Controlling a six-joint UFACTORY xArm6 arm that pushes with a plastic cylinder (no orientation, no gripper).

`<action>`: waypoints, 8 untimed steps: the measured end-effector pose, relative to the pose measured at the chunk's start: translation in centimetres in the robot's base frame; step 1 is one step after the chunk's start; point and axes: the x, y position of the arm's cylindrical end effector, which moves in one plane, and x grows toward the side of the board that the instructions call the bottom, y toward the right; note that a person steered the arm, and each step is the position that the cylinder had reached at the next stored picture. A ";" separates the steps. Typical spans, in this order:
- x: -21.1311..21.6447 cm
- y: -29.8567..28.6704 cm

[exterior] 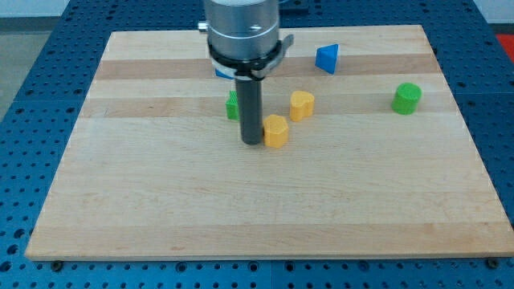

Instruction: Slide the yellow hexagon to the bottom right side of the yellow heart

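- The bench (161, 201), a pale wooden board, is filling most of the view; its near half is being left bare, and all blocks are being kept in the half toward the top edge.
- The arm is being seen coming down from the top edge near the middle, ending in a dark rod; no fingers are fitted, so nothing is being opened, closed or gripped.
- My tip (252, 142) is being held on the bench, touching or just beside the left face of the yellow hexagon (275, 131), seemingly so that a push toward the right edge can be given.
- The yellow hexagon is lying near the middle of the bench, just below and left of the yellow heart (302, 104); it is judged that it must be carried rightward past the heart's lower side.
- A green block (231, 105) is being partly hidden behind the rod.
- A green cylinder (406, 98) is standing near the right edge.
- A blue block (327, 59), wedge-like, is lying near the top edge.
- A blue scrap (222, 73) is showing under the arm's collar; its shape cannot be told.
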 end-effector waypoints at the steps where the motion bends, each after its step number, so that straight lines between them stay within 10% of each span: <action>1: 0.0 2.9; 5: 0.0 7.8; 8: 0.0 -3.5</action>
